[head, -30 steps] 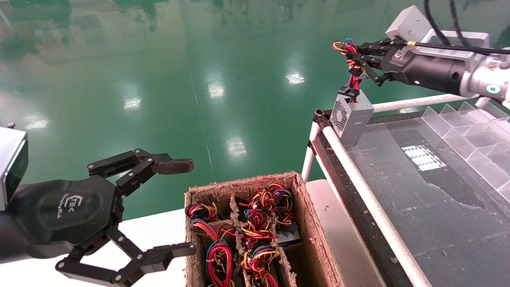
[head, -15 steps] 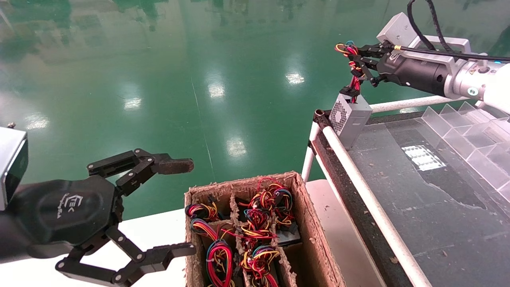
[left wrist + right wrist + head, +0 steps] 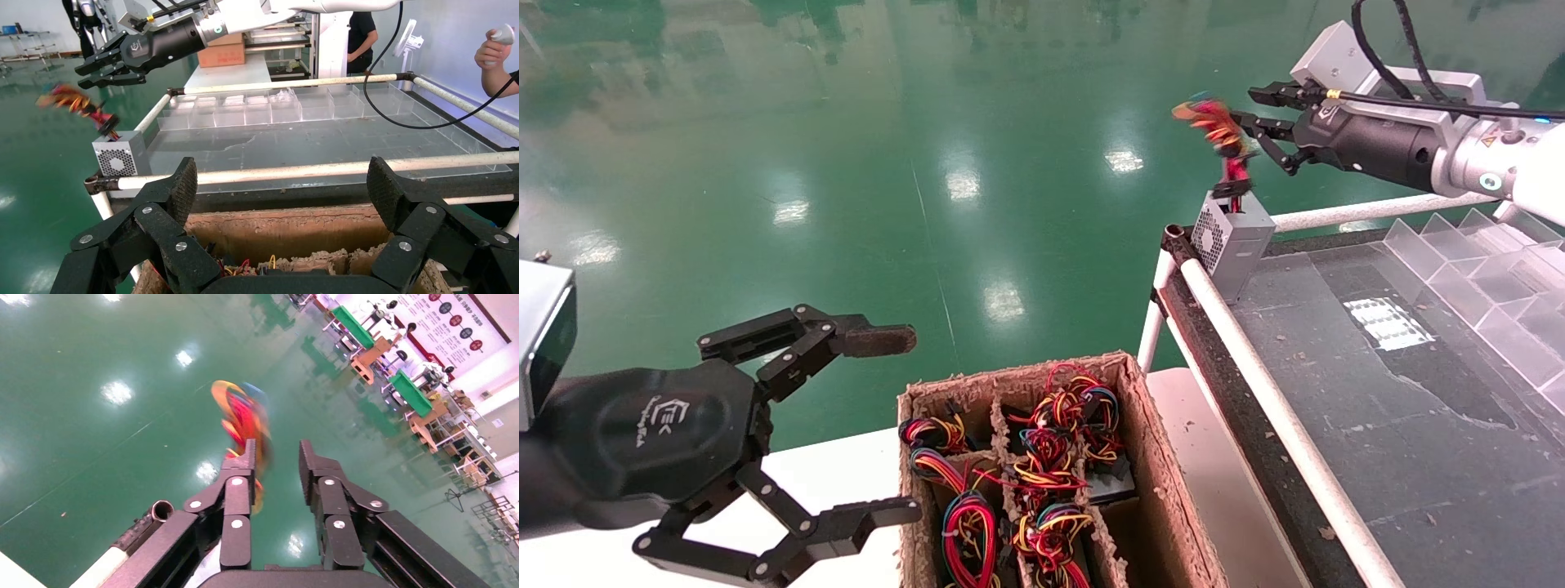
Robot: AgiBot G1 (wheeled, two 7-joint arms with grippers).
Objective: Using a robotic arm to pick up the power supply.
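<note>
The power supply (image 3: 1236, 243), a small grey box with a perforated vent face, rests tilted at the far left corner of the dark table top (image 3: 1401, 408), against the white rail (image 3: 1258, 371). Its red, yellow and blue wire bundle (image 3: 1214, 121) stands up from it, blurred in motion. My right gripper (image 3: 1249, 107) hovers just above the box, open, with the wires beside its fingers and not clamped; the right wrist view shows the wire bundle (image 3: 245, 416) past one fingertip and the right gripper (image 3: 276, 454) with an empty gap. My left gripper (image 3: 905, 425) stays parked, open, by the cardboard box.
A divided cardboard box (image 3: 1142, 425) holding more wired units stands on the white bench below. Clear plastic dividers (image 3: 1483, 269) line the table's right side. Green floor lies beyond the rail. A person's hand (image 3: 494, 52) holds a controller at the far side.
My right gripper has opened and let go of the wire bundle, which has sprung leftward. The power supply has settled at the table corner. The left arm has not moved.
</note>
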